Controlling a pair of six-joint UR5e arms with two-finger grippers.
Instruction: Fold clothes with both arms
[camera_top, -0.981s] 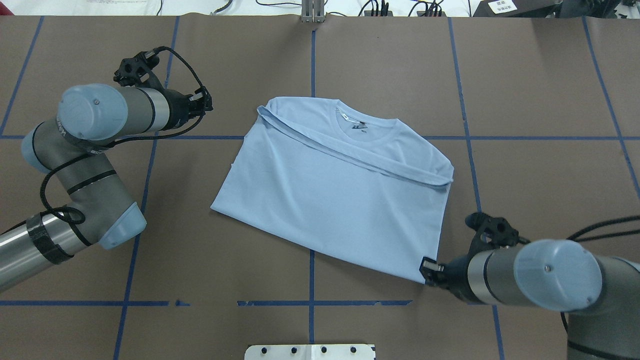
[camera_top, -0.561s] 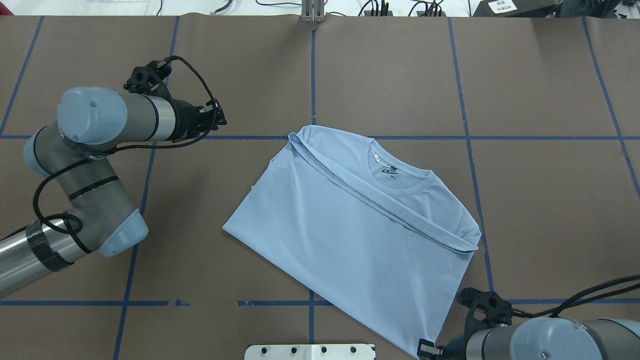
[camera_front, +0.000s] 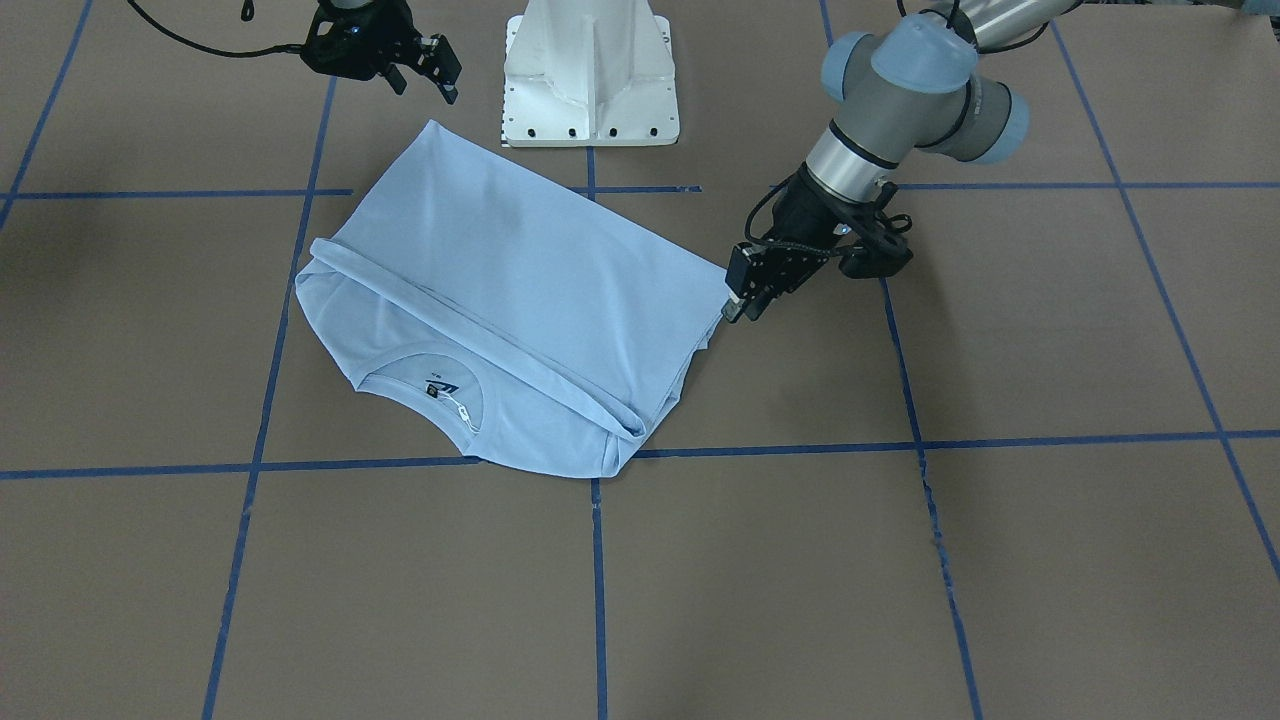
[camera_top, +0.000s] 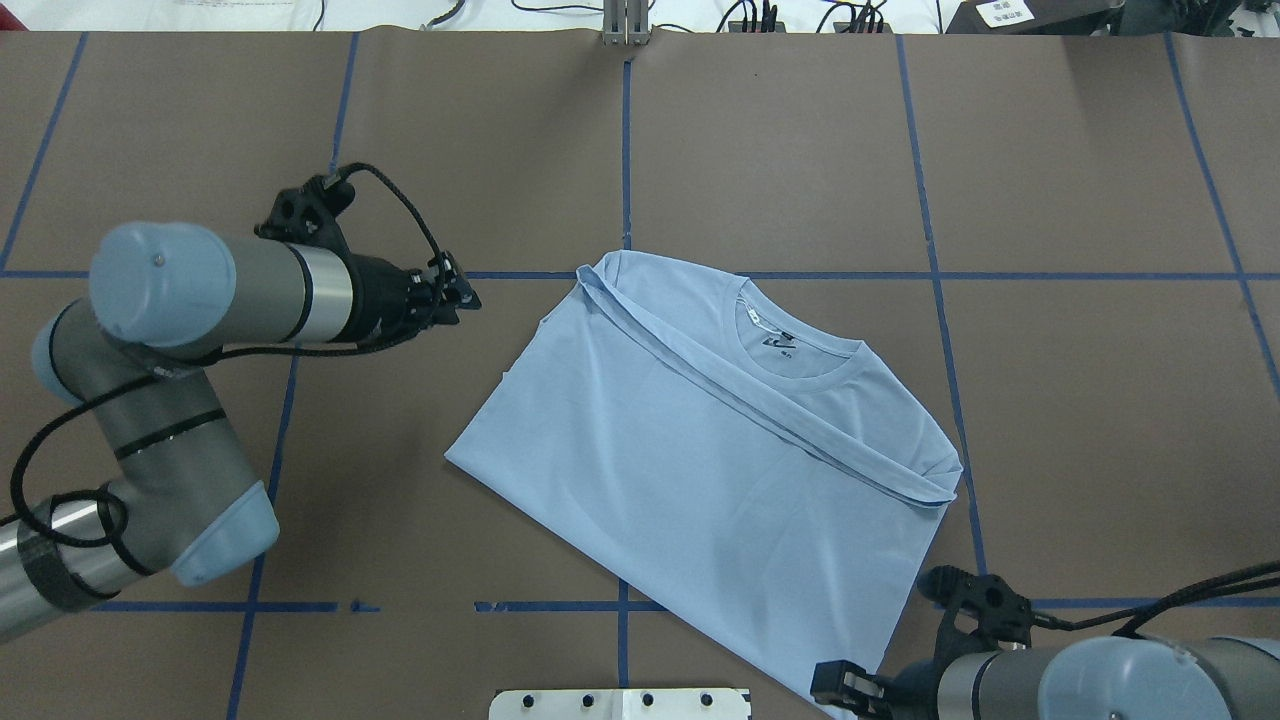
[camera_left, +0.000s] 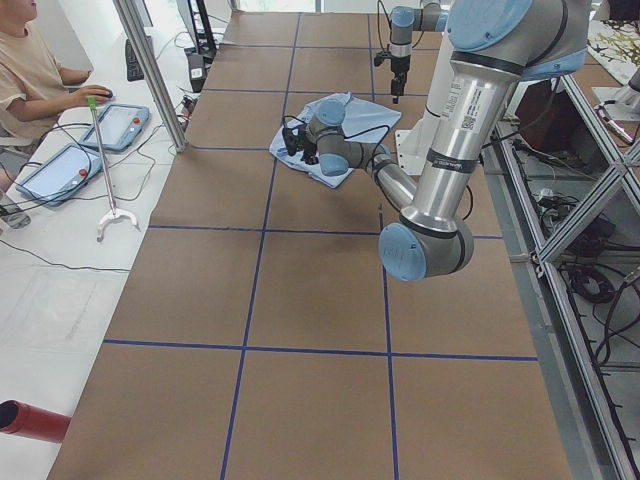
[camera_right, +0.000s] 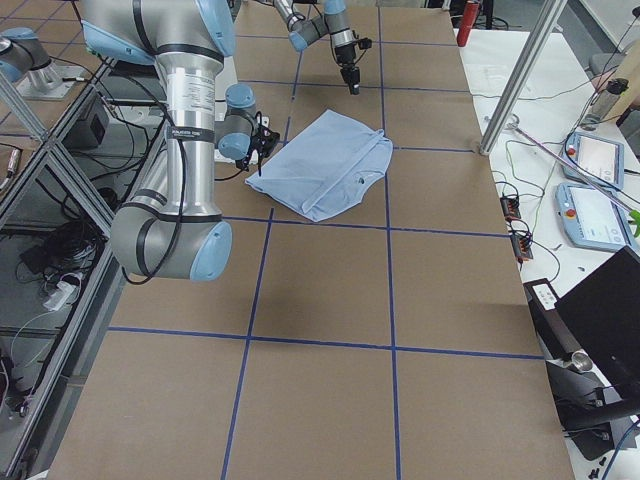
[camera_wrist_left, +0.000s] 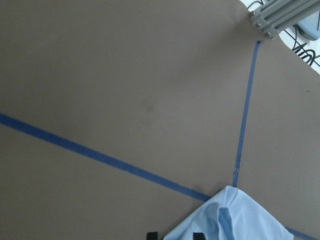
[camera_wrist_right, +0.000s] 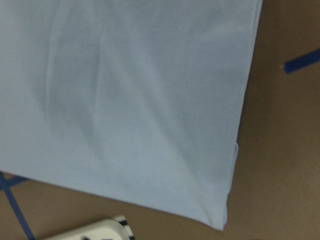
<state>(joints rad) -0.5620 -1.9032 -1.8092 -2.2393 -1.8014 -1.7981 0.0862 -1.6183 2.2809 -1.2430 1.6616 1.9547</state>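
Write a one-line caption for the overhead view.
Folded light blue T-shirt lies diagonally on the table, left gripper off its side, right gripper at its near corner.

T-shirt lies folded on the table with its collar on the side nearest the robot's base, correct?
Not quite. The T-shirt lies folded on the table, but its collar is on the side farthest from the robot's base, as the exterior front-facing view shows.

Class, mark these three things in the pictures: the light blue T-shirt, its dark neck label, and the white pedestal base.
T-shirt (camera_top: 690, 470), overhead view, middle of the folded body.
neck label (camera_front: 440, 389), front-facing view, dark patch inside the collar.
pedestal base (camera_front: 590, 70), front-facing view, its white sloped body.
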